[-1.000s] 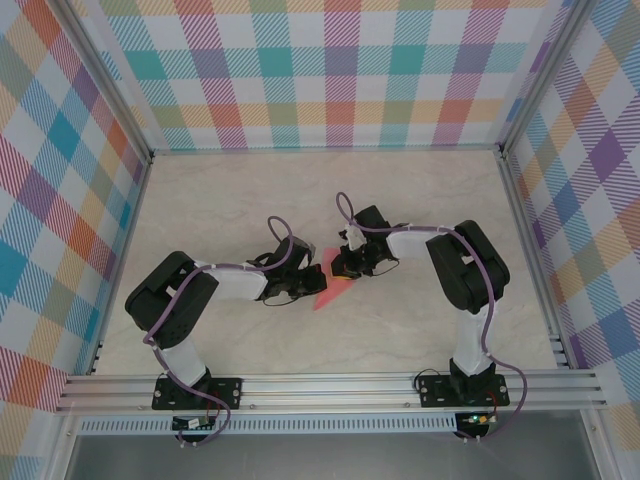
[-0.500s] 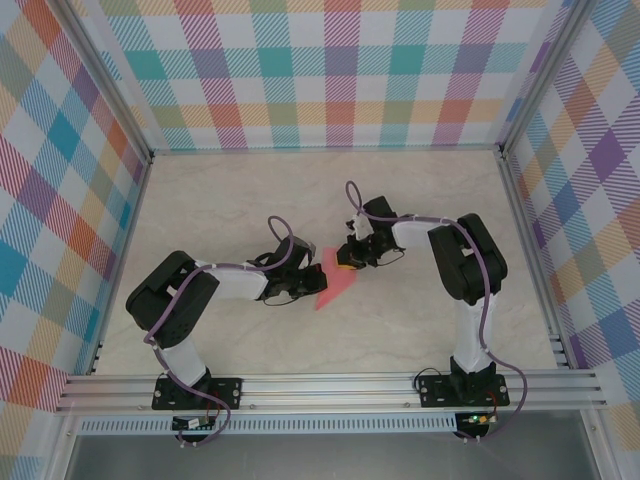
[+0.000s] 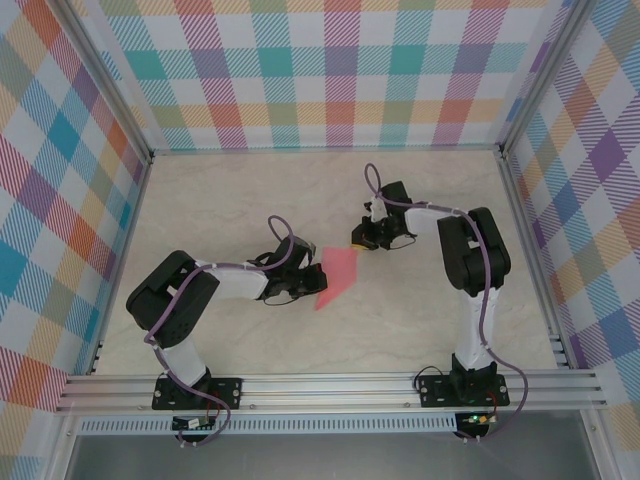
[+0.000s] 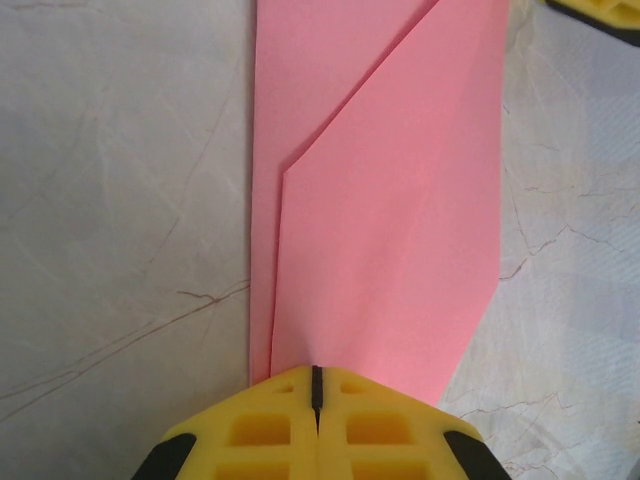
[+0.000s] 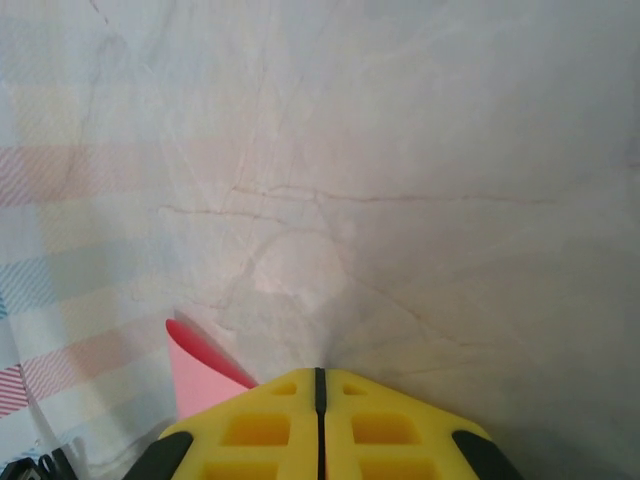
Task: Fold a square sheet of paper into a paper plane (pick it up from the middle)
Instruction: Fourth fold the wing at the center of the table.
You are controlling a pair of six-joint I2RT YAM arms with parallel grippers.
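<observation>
- Sheet of paper point(image 3: 336, 274): salmon-pink, partly folded with a diagonal crease, lying flat near the middle of the bench point(image 3: 230, 190).
- Left gripper point(image 4: 316, 385): fingers pressed together, tips set on the end of the sheet that faces the bench's left edge.
- Right gripper point(image 5: 320, 385): fingers pressed together with nothing between them, just beside the sheet's corner toward the far right of the bench.

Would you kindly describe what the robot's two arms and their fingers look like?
Both the left arm and right arm have bulky black joint housings, white links and a looping purple cable. The fingers are yellow moulded plastic with recessed rectangular pockets and black outer corners.
</observation>
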